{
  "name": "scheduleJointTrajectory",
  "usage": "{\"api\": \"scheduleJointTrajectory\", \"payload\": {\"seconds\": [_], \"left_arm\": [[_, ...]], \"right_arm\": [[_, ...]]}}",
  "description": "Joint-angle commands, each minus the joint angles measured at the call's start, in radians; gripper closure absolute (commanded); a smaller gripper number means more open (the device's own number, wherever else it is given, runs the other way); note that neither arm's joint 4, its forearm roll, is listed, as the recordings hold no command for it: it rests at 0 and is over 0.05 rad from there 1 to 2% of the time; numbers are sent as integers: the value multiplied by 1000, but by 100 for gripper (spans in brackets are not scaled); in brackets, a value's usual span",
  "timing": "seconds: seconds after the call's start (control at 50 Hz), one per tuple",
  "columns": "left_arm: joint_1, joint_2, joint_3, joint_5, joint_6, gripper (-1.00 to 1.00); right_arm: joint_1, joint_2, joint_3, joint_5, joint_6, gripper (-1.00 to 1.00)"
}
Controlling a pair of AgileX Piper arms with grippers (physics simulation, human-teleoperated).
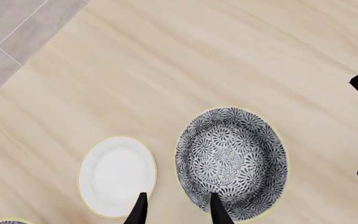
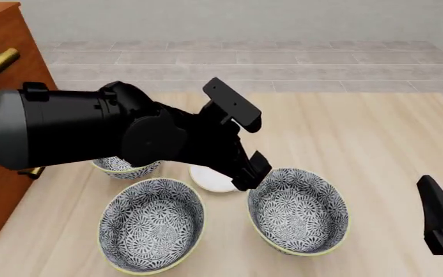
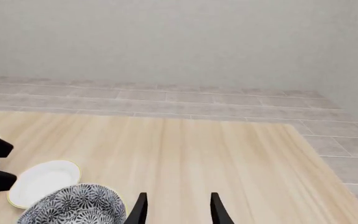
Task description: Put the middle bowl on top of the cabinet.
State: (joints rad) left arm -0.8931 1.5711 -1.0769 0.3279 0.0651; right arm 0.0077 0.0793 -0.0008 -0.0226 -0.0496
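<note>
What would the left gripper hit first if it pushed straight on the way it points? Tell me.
Probably the near rim of the patterned bowl: the left gripper points down, one finger over that rim, the other over bare table beside the white dish. Depth is unclear.

Even, bright light is filling all three views, with no glare anywhere and no visible lamp or window. Shadows are lying soft and faint under the wide floral-patterned bowls with pale yellow rims (image 2: 299,216) on the pale wooden table (image 2: 391,150). Everything is rendering crisp and in focus, without blur or bending at the edges. The black left arm (image 2: 90,135) is showing gentle shading.
</note>
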Motion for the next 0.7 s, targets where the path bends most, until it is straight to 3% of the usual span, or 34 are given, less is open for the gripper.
{"api": "scheduleJointTrajectory", "payload": {"seconds": [0.02,0.7], "left_arm": [[-7,23,7,-18,-26,-100],[-21,69,53,-94,-143,-100]], "right_arm": [[1,7,0,-6,-2,-100],[2,34,0,-29,-8,-100]]}}
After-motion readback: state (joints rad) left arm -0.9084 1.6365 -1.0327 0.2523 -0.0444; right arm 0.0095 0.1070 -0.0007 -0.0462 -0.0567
